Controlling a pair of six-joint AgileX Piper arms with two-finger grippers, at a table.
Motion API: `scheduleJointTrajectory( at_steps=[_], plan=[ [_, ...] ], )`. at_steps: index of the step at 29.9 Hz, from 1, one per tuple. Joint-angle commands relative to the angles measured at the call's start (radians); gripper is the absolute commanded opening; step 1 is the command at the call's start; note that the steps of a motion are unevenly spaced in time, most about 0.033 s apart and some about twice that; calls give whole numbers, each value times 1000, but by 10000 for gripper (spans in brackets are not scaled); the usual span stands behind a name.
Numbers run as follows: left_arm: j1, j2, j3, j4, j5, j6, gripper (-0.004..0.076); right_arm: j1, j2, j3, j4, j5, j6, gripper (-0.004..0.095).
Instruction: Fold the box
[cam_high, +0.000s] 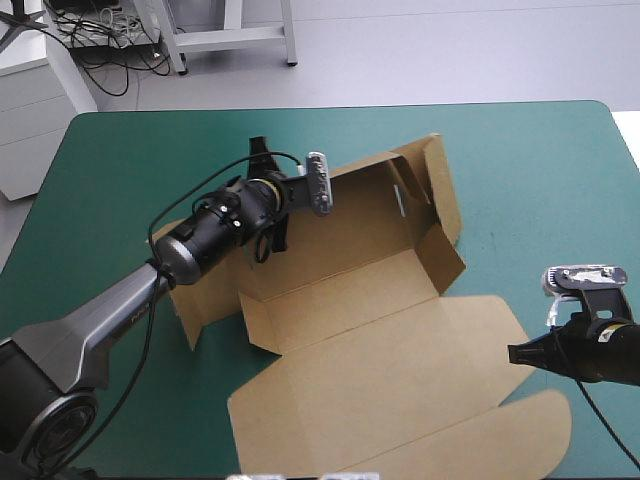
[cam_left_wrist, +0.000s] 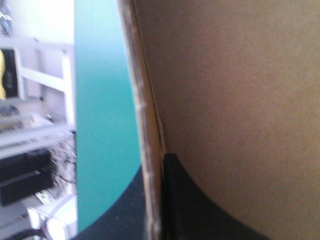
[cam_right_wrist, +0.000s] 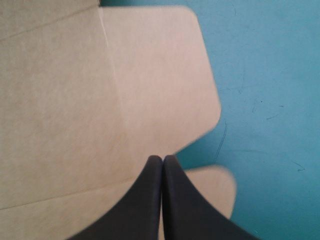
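Note:
The brown box (cam_high: 340, 270) lies in the middle of the table, its back and side walls partly raised and its lid (cam_high: 400, 390) flat toward the near edge. My left gripper (cam_high: 292, 192) is at the box's far left corner. In the left wrist view the left gripper (cam_left_wrist: 157, 165) is shut on the box's wall (cam_left_wrist: 230, 90), the board's edge running between the black fingers. My right gripper (cam_high: 520, 352) hovers at the lid's right side. Its own view shows the right gripper (cam_right_wrist: 162, 159) shut, holding nothing, over the lid's rounded flap (cam_right_wrist: 150, 75).
Teal-green cover (cam_high: 540, 180) lies bare to the right of the box and along the far edge. The box's right wall (cam_high: 440, 200) stands up and leans outward. A side flap (cam_high: 195, 310) hangs out at the left, under my left arm.

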Motion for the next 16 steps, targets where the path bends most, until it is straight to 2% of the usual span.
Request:
scheduleJointTrajectory(
  at_steps=[1,8,16],
  plan=[
    [-102,-45,-35,224,-118,-117,-10,-4,-3,-23,11,-39,-9,-20],
    [-236,-45,-35,522,-145,-318,-10,-4,-3,-23,9,-54,-9,-20],
    [-251,-34,-35,616,-149,-490,-10,-4,-3,-23,9,-90,-9,-20]
  ],
)
